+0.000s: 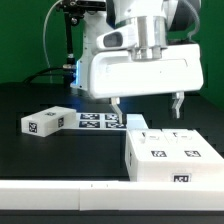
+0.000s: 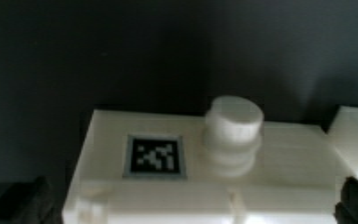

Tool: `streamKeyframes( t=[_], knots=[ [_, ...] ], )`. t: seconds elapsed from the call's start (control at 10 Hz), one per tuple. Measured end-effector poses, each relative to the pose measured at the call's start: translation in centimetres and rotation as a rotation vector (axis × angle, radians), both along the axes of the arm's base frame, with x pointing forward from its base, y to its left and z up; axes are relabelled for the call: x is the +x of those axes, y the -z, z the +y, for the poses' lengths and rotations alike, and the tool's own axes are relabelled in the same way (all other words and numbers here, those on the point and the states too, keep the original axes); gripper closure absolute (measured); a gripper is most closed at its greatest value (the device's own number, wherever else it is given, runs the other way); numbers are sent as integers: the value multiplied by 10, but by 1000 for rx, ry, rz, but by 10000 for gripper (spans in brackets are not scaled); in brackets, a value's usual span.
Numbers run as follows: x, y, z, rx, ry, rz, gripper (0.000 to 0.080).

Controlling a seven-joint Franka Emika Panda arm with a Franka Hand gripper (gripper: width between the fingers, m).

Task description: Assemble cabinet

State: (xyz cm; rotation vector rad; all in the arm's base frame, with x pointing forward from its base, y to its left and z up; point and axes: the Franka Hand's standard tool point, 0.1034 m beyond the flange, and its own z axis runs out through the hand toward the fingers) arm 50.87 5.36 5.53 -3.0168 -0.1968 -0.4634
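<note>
Black table (image 1: pixel 40 160) before a green backdrop. One white robot gripper (image 1: pixel 148 106) hangs above it, its two fingers spread wide and holding nothing. The cabinet (image 1: pixel 170 157) sits on the table just below the fingers, a little toward the exterior view's right, its long side running across that view. It is a white box of flat panels with small black-and-white square tags on top and front. In the wrist view a short round knob (image 2: pixel 234 125) rises from its top
</note>
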Motion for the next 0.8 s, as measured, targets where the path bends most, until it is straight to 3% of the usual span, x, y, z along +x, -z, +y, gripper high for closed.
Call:
streamKeyframes(
  t=[0.4,0.6,0.7,0.8],
  knots=[
    [0,2,2,9,34,-19,3],
    [-9,17,12,19,88,-58,3],
    [-3,14,9,14,96,-146,3],
    [-14,31,8,14,98,-113,3]
  ],
)
